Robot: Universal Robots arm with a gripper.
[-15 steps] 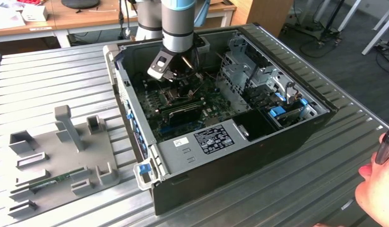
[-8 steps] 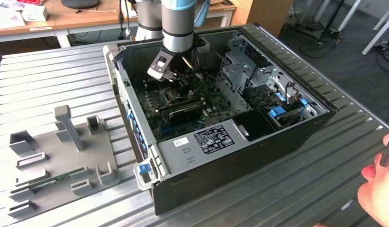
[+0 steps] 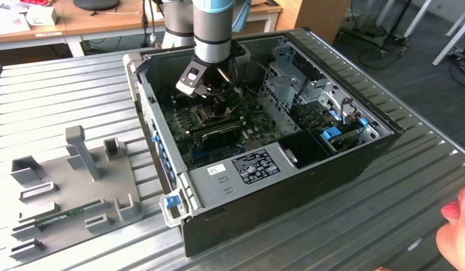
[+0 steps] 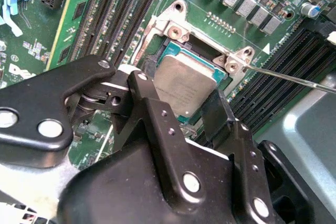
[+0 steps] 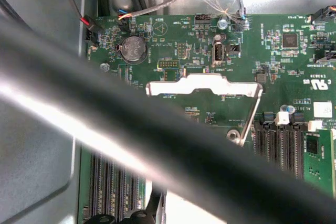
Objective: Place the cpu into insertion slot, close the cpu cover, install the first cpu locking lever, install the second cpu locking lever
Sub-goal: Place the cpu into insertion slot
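While the black metal pincer (image 4: 179,93) reaches down into the big black computer case (image 3: 292,186) on the grey ribbed metal bench (image 3: 66,90), its two fingers (image 4: 143,82) stand on two sides of the small flat square cpu (image 4: 186,77) with the dull grey metal top. They seem to pinch it, one finger at each edge.

So the cpu lies right between the fingers, and the small square dark insertion slot (image 4: 175,31) with the shiny silver rim is right under it. I think the chip is low in the slot, but I cannot tell if it sits all the way down. It is square, so no side is longer.

On the bumpy green board (image 5: 273,72), the thin silver metal cpu cover (image 5: 202,83) looks lifted open. A thin silver rod (image 4: 294,80) sticks out beside the slot.
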